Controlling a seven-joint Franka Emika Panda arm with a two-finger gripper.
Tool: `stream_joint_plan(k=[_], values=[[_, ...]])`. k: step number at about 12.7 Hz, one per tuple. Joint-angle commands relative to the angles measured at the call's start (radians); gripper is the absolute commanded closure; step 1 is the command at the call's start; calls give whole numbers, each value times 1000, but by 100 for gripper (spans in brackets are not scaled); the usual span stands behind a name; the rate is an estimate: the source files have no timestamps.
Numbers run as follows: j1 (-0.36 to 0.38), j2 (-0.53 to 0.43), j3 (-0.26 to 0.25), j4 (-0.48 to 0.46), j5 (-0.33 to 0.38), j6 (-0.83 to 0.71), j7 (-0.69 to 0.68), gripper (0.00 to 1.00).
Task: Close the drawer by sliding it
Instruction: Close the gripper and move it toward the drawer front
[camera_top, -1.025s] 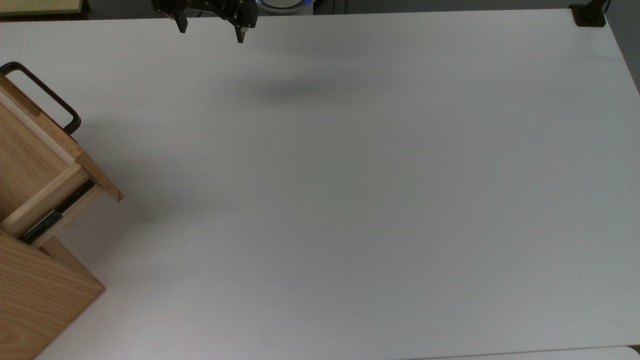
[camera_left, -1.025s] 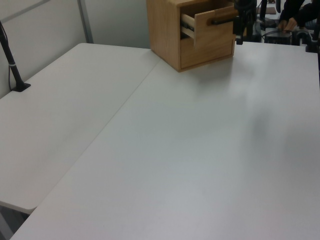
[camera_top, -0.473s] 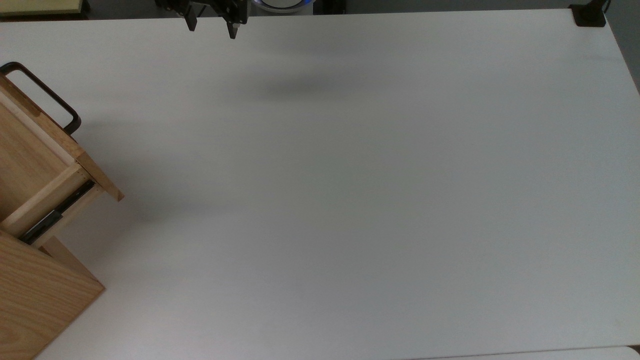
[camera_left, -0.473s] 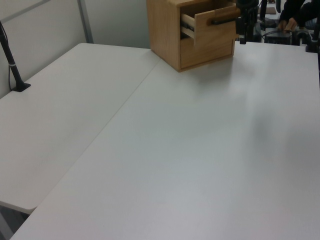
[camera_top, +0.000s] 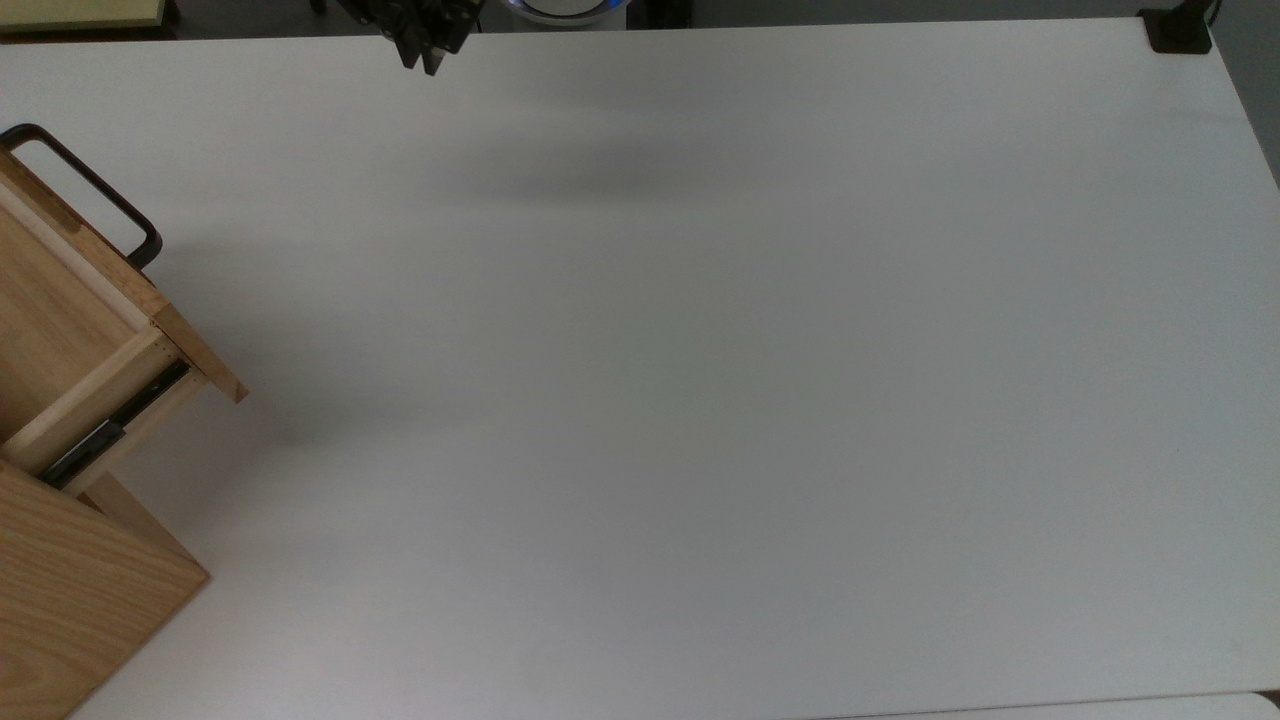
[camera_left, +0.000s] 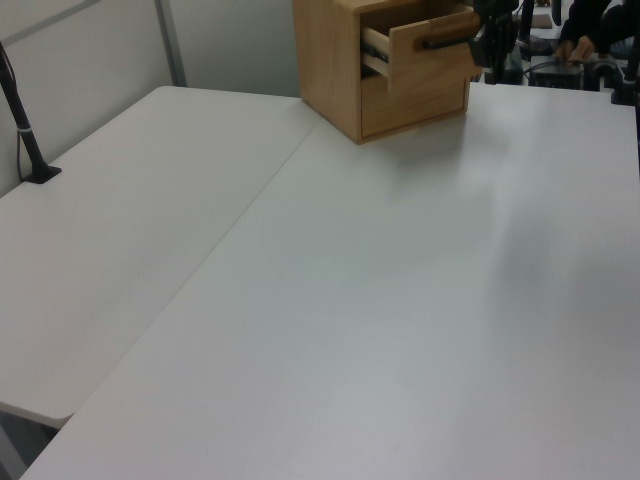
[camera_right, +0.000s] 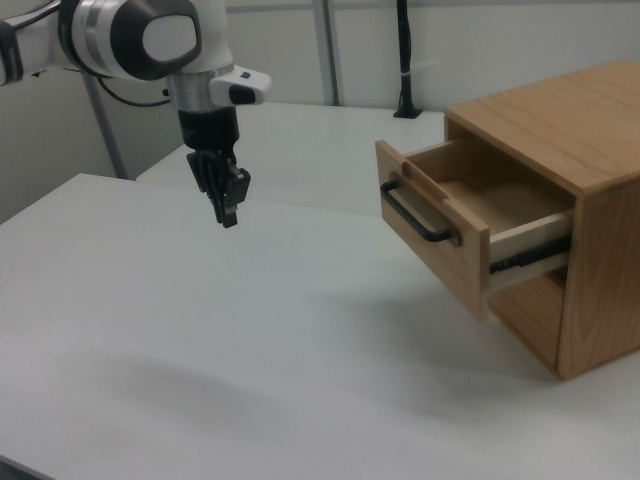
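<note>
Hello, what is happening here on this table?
A robot arm is about to close the drawer of a wooden cabinet. The drawer stands pulled out and looks empty. The gripper hangs above the white table, its jaws together, holding nothing. It is apart from the drawer's black handle, on the right view's left.

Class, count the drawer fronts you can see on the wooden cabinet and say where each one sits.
2. The upper drawer is pulled out, with a black handle. A lower front sits closed beneath it in the left view, no handle visible.
</note>
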Motion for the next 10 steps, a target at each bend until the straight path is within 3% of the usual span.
stream_joint_plan(k=[1, 7, 10], values=[[-20, 5, -57, 2, 19, 68, 92, 81], [-127, 151, -47, 12, 9, 364, 176, 80], [-162, 233, -51, 79, 7, 423, 182, 80]])
